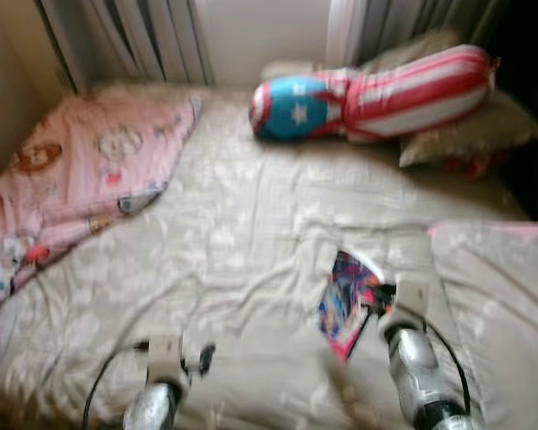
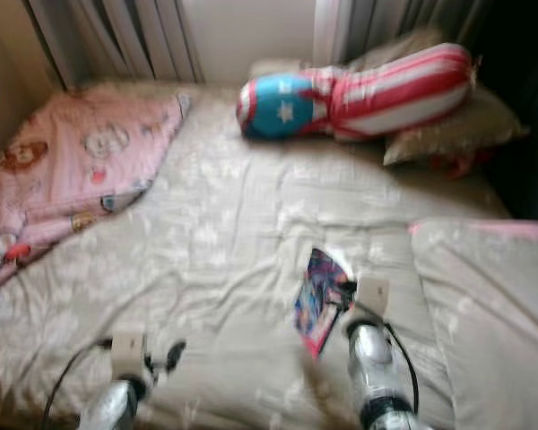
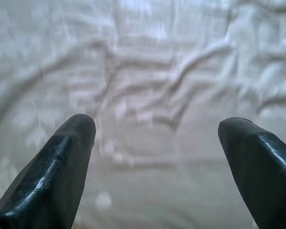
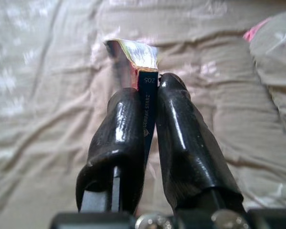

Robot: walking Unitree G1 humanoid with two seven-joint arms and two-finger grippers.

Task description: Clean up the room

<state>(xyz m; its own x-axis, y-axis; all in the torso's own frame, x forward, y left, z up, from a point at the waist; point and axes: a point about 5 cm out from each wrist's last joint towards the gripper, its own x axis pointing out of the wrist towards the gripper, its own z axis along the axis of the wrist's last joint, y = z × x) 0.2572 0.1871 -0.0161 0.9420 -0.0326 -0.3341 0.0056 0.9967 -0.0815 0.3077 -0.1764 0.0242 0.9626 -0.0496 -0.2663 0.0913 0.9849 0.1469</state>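
I have the right gripper point(image 4: 148, 114) clamped on the spine of a thin colourful book point(image 1: 348, 300), held just above the rumpled beige bedspread point(image 1: 251, 233) near the bed's right side, while my left gripper point(image 3: 157, 143) hangs spread wide over bare cover.

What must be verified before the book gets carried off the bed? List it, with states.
1. Right claw shut on the book: ok.
2. Grip placement: on the spine edge, pages drooping; not ok for a fast swing.
3. Left claw open, over the beige bedspread: ok.
4. Book lifted off the bedspread: ok.
5. Drop-off spot in sight: not ok.
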